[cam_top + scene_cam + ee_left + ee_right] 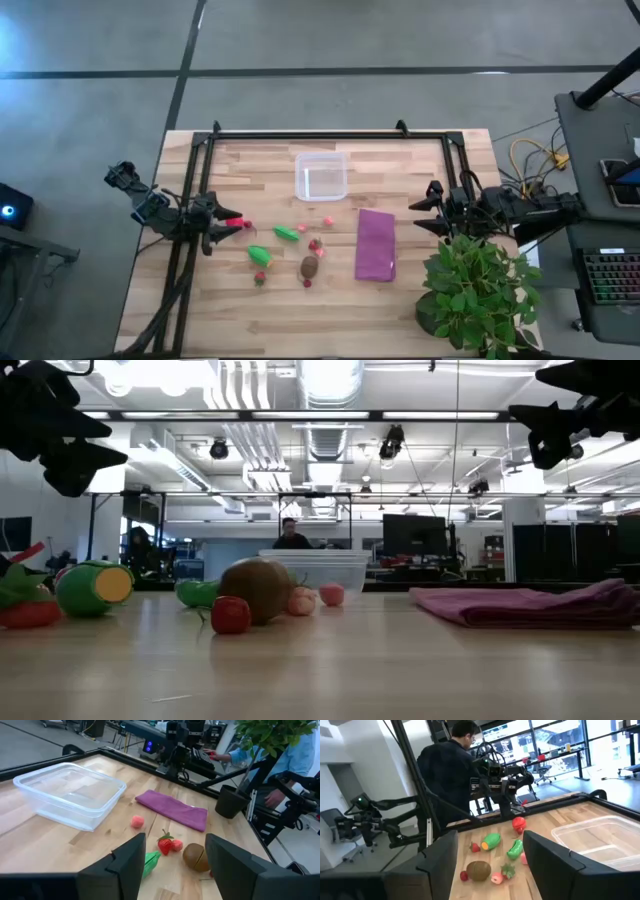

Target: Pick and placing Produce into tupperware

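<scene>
On the tabletop (240,300) the produce (296,250) lies near the empty tupperware (321,177). Left claw (222,230) and right claw (428,212) both hang released, holding nothing.

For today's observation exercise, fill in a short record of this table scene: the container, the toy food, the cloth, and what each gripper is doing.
container: clear plastic tub, empty, at the table's far middle
toy food: all loose on the wood; a brown oval, a green piece, another green piece, a strawberry, a small pink ball
cloth: purple cloth, folded, right of the food
plant: potted plant at the table's near right corner
left gripper: open, at the left edge, holding nothing
right gripper: open, at the right edge, holding nothing
</scene>
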